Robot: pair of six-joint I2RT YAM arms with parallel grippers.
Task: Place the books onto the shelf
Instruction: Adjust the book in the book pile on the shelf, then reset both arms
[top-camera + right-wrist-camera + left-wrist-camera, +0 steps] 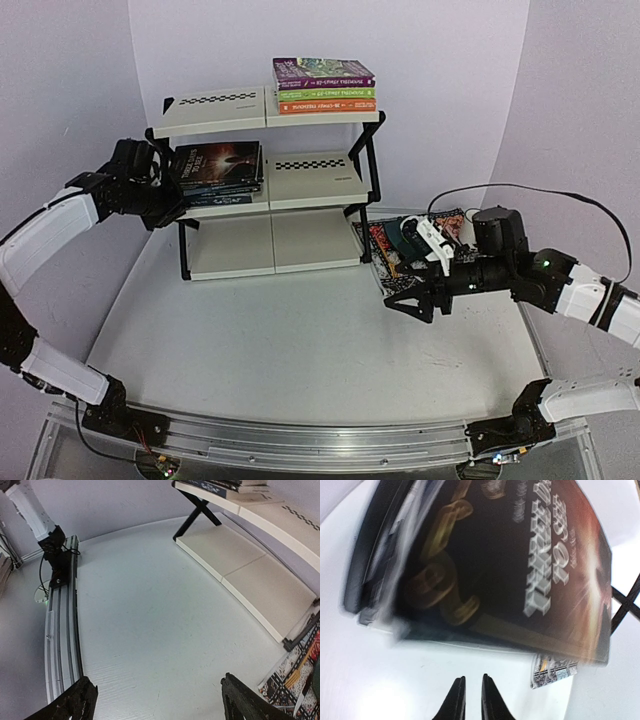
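Observation:
The shelf [310,165] stands at the back of the table. Three books [323,87] with purple, green and orange covers lie stacked on its top tier. A dark stack of books [218,170] lies on the middle tier's left panel. My left gripper [170,195] is at that stack's left end. In the left wrist view its fingertips [472,677] stand a narrow gap apart with nothing between them, just short of the black-covered top book [520,570]. My right gripper [410,300] hovers wide open and empty over the table [160,695]. A dark green plate [405,238] lies on the patterned mat behind it.
The multicoloured mat [375,245] lies right of the shelf's bottom tier [250,575], and its edge shows in the right wrist view [292,675]. A black cable [560,195] runs over the right arm. The metal rail [300,445] lines the table's near edge.

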